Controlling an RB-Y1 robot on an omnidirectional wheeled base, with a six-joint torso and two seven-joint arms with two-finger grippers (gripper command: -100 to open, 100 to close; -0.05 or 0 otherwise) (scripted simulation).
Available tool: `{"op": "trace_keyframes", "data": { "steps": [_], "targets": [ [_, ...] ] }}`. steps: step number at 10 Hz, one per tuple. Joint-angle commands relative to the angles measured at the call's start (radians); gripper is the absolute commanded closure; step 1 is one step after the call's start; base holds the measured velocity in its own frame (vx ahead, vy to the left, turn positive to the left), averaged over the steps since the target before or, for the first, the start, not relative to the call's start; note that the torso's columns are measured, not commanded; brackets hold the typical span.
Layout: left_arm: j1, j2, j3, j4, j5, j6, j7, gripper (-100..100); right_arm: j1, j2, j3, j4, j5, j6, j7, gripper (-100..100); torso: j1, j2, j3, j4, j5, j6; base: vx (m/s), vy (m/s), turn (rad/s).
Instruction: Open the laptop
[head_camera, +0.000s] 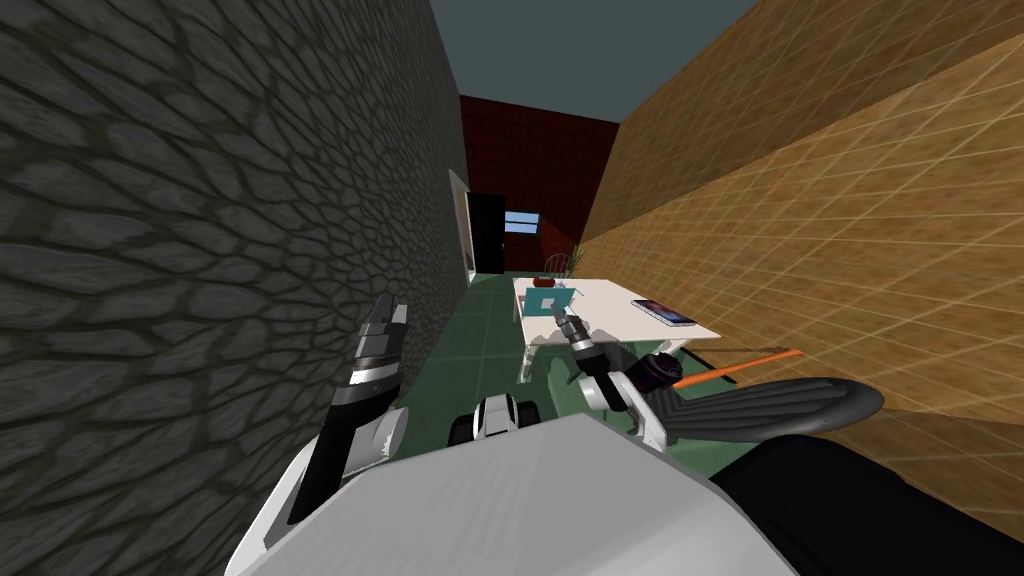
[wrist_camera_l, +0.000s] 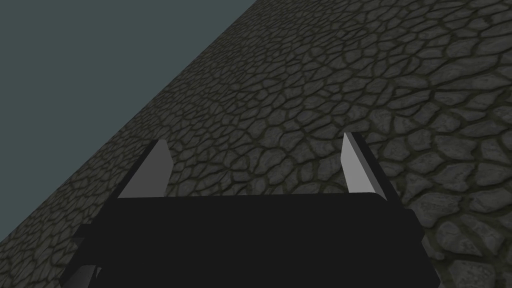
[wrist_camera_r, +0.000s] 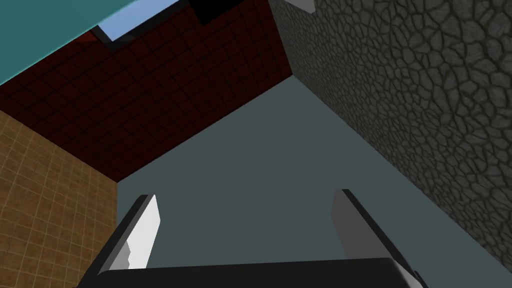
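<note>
Both our grippers stand wide: left gripper (wrist_camera_l: 256, 140) near the stone wall (wrist_camera_l: 400, 75), right gripper (wrist_camera_r: 246, 195) at the white table's (head_camera: 610, 300) near edge, teal laptop (head_camera: 548, 300) just beside it; open floor (head_camera: 480, 320) between.

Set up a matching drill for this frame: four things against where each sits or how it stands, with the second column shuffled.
Things:
1. left gripper
2. right gripper
3. teal panel
4. flat dark device

Place or state:
A. lying flat near the white table's right edge
B. open, facing the dark stone wall
C. standing on the table's left part
D. open, pointing up at the grey ceiling

Pairs: 1-B, 2-D, 3-C, 4-A
</note>
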Motion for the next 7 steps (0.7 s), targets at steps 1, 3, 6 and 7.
{"op": "trace_keyframes", "data": {
  "steps": [1,3,6,7],
  "targets": [
    [0.0,0.0,0.0,0.0,0.0,0.0,0.0,0,-0.003,-0.005,0.0,0.004,0.032,0.035,0.06,-100,0.0,0.001,0.001,0.0,0.0,0.0,0.042,0.04,0.017],
    [0.0,0.0,0.0,0.0,0.0,0.0,0.0,0,-0.006,-0.012,-0.001,0.009,0.058,0.063,0.104,-100,-0.001,0.0,0.001,0.0,0.0,0.0,0.063,0.042,0.029],
    [0.0,0.0,0.0,0.0,0.0,0.0,0.0,0,-0.012,-0.029,-0.003,0.022,0.112,0.122,0.192,-100,0.001,-0.001,-0.001,0.0,0.0,0.0,0.075,0.054,0.037],
    [0.0,0.0,0.0,0.0,0.0,0.0,0.0,0,-0.016,-0.039,-0.004,0.03,0.138,0.152,0.224,-100,0.0,0.0,0.0,0.0,0.0,0.0,0.079,0.058,0.035]
  ]
}}
